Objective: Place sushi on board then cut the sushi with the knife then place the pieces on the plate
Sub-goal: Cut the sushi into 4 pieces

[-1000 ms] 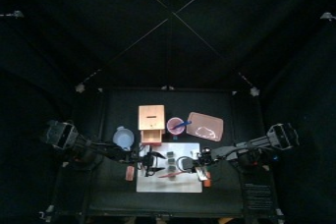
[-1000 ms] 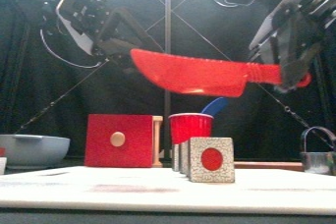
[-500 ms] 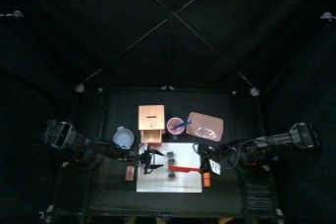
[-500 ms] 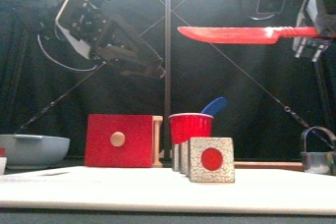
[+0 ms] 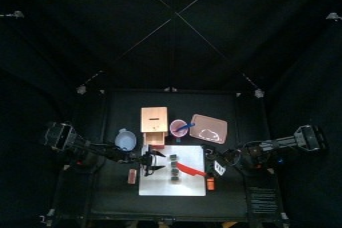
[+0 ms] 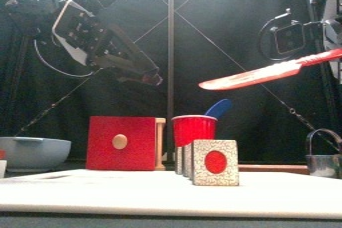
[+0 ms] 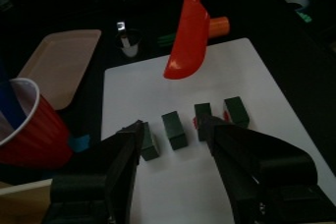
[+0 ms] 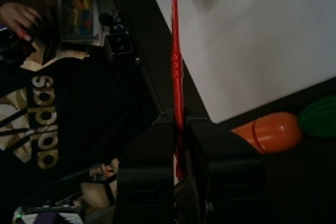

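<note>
Closed in by heavy black cloth curtains [image 5: 80, 32] at the back and on both sides, rising well above a small flat black table [image 5: 120, 107]. Hangs in loose vertical folds with a faint sheen, as seen from the front. Dim throughout; lit mostly over the table, dark toward the curtain tops.

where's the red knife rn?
In the front view the red knife hangs in the air on the right, held by the right gripper, blade sloping down toward the middle, high over the white board just right of the sushi pieces.
</note>
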